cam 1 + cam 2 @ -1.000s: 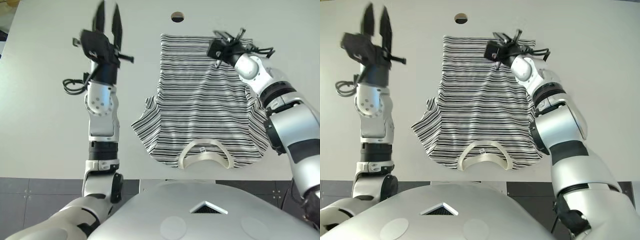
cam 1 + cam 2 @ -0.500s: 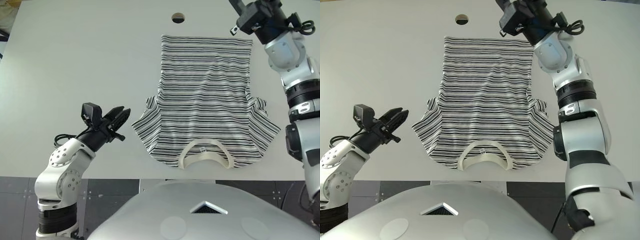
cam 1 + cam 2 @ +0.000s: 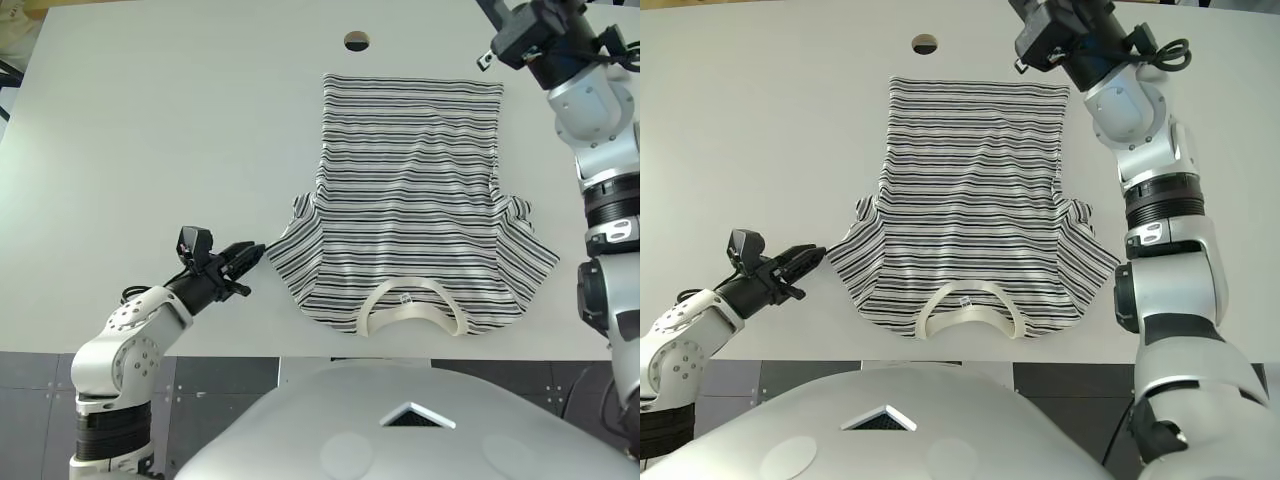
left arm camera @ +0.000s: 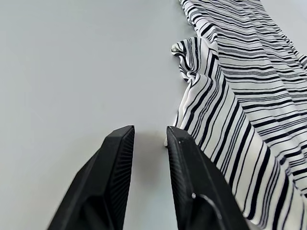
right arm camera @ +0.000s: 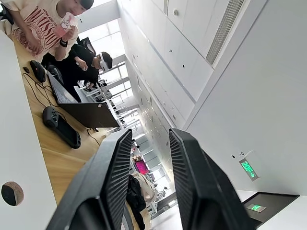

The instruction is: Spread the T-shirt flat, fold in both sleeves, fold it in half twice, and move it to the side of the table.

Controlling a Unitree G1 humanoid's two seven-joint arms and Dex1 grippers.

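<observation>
Striped T-shirt is lying spread mid-surface, collar at 6 o'clock; released left hand is sitting just beside its rumpled left sleeve at 8 o'clock, released right hand is hanging empty at 1 o'clock; risk: a shallow pinch slipping off, or dragging the shirt askew.

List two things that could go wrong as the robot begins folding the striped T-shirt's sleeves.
1. The open left pincer lies low at the edge of the left sleeve; it may push the cloth rather than pinch it.
2. That sleeve is bunched, and the right pincer is off the T-shirt, so folding may trap creases or drag it.
</observation>
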